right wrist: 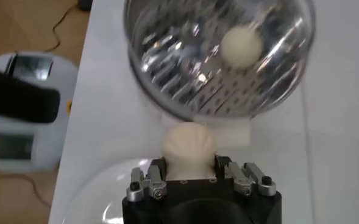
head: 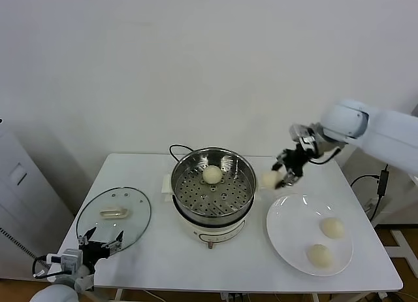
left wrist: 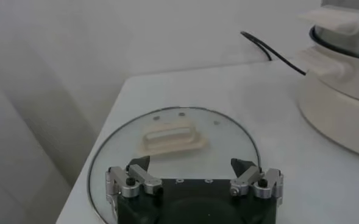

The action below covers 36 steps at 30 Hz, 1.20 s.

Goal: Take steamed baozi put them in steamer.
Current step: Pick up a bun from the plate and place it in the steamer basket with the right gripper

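The steel steamer [head: 225,163] stands mid-table on its white cooker base, with one cream baozi [head: 211,174] inside at the back. My right gripper [head: 277,178] is shut on a second baozi [head: 269,179] and holds it in the air just right of the steamer rim, above the table. In the right wrist view the held baozi [right wrist: 188,145] sits between the fingers, with the steamer [right wrist: 167,73] and its bun [right wrist: 240,46] beyond. Two more baozi [head: 332,227] [head: 319,255] lie on the white plate [head: 287,217]. My left gripper [head: 101,241] is open and idle at the front left.
A round glass lid [head: 134,214] with a white handle lies flat at the left; it shows just ahead of the left gripper in the left wrist view [left wrist: 228,131]. A black cord [head: 175,149] runs behind the cooker. The table's front edge is near the plate.
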Available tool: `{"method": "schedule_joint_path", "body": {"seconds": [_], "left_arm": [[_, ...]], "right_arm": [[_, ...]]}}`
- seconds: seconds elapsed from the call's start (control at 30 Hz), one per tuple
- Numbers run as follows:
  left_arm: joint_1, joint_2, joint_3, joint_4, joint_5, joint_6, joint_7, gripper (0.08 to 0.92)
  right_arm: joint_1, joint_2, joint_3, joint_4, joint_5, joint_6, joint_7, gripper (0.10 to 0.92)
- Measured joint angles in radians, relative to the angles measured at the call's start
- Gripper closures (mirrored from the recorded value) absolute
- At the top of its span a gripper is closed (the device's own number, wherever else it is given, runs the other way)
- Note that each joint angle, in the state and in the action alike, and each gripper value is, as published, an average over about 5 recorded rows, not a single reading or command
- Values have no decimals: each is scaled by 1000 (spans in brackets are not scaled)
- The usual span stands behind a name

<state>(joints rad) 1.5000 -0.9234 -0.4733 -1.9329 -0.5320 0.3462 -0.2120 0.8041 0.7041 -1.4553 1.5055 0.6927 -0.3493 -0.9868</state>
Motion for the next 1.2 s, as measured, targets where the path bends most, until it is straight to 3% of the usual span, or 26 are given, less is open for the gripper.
{"method": "schedule_joint_path", "body": {"seconds": [0.53,1.2], "left_arm": [[-18,1,8,8,1,5,-1,177],[-30,-2,12,27,-2,-2,-2,177]], "right_arm": [[-112,238,68,-80,142,-100,183,533],[-264,436,91,-181,141,-154,300,533]]}}
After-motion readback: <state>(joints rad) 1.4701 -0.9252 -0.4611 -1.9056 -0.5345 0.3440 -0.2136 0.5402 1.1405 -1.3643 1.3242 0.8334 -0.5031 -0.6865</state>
